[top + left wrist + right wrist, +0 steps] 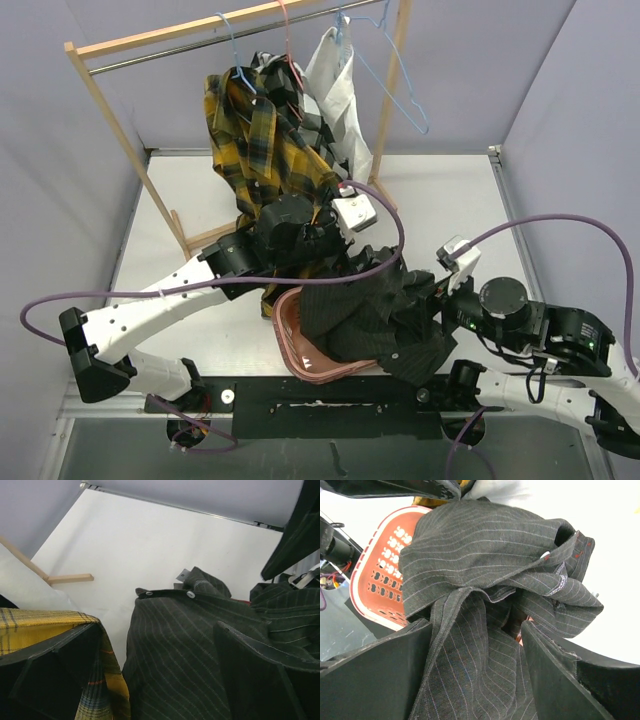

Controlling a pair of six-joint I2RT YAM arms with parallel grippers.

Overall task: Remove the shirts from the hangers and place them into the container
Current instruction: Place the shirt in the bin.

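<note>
Black striped shirt [375, 305]: heaped over the pink basket [288, 335] on the tabletop [450, 200], spilling past the rim.
Left gripper [156, 630]: jaws released wide above the shirt.
Right gripper [476, 625]: jaws spread around black cloth; cannot tell whether they grip it.
Plaid shirt [255, 140]: hanging behind.

The far right of the worktop [450, 200] lies bare from the right edge to the far edge, with a purple cable [555, 217] arching over it. The basket [282, 330] at the near edge is capped by the black striped shirt [370, 310], its mouth blocked. The plaid shirt [260, 150] hangs from the rack [120, 130] down to mid-worktop, closing the far left; the left arm [150, 305] bars the near left corner.
</note>
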